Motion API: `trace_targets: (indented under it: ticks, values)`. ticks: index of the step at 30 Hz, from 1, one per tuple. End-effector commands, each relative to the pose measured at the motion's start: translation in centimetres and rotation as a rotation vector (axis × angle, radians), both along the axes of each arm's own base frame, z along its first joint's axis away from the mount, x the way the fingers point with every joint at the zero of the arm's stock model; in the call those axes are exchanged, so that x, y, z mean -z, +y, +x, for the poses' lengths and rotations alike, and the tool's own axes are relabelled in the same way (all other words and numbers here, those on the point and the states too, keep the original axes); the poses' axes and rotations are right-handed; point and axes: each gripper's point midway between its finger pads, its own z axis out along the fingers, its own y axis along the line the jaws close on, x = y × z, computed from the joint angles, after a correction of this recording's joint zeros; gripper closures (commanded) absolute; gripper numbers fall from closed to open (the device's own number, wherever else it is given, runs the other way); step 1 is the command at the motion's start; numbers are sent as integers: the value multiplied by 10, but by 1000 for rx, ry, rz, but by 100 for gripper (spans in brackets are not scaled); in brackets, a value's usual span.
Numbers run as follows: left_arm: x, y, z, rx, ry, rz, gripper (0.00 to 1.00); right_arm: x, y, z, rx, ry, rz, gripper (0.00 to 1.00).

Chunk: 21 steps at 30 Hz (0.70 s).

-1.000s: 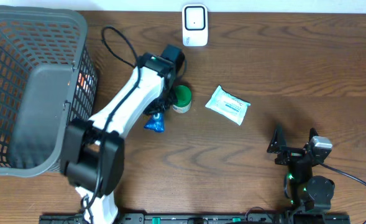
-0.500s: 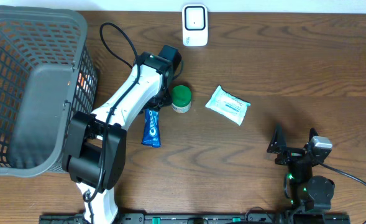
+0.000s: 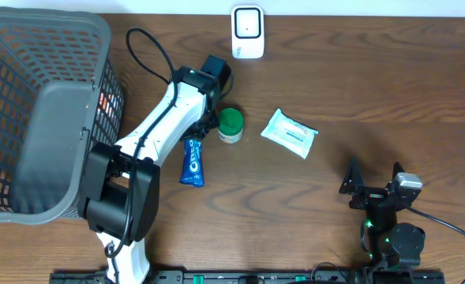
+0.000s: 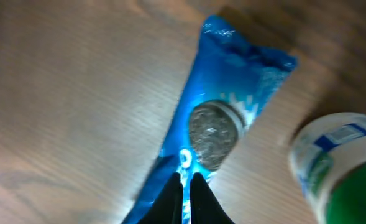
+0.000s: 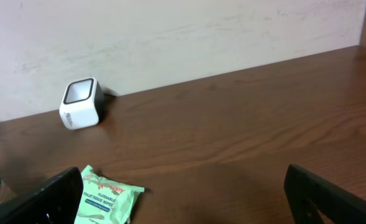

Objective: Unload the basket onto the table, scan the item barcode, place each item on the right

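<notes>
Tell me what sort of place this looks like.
Probably a mock shop checkout on a wooden table: a small white barcode scanner, a grey shopping basket, and packaged goods like a blue cookie packet and a pack of wipes.

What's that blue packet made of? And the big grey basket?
Blue packet: probably thin glossy plastic film; it is crinkled and throws bright glare in the left wrist view. Grey basket: likely rigid matte plastic, moulded in an open grid.
</notes>
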Motion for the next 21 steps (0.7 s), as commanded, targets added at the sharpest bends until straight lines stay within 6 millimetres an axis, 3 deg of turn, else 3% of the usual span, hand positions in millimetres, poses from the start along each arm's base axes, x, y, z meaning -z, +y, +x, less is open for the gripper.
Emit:
trace_targets:
  ticks: [1,8,13,18,20,21]
  values:
    - [3,-4,-7,-7,10,-44,92,0,1,0,-4,0,8,1]
    - [49,5,-35,-31,75,-39,92,0,1,0,-3,0,8,1]
    - [59,3,-43,-30,94,-62,92,0,1,0,-4,0,8,1]
    - [38,3,-24,35,37,-72,92,0,1,0,-4,0,8,1]
    - [18,3,-14,49,-1,-85,92,0,1,0,-3,0,8,1]
    - [-14,3,-3,64,-60,-104,93,0,1,0,-3,0,8,1]
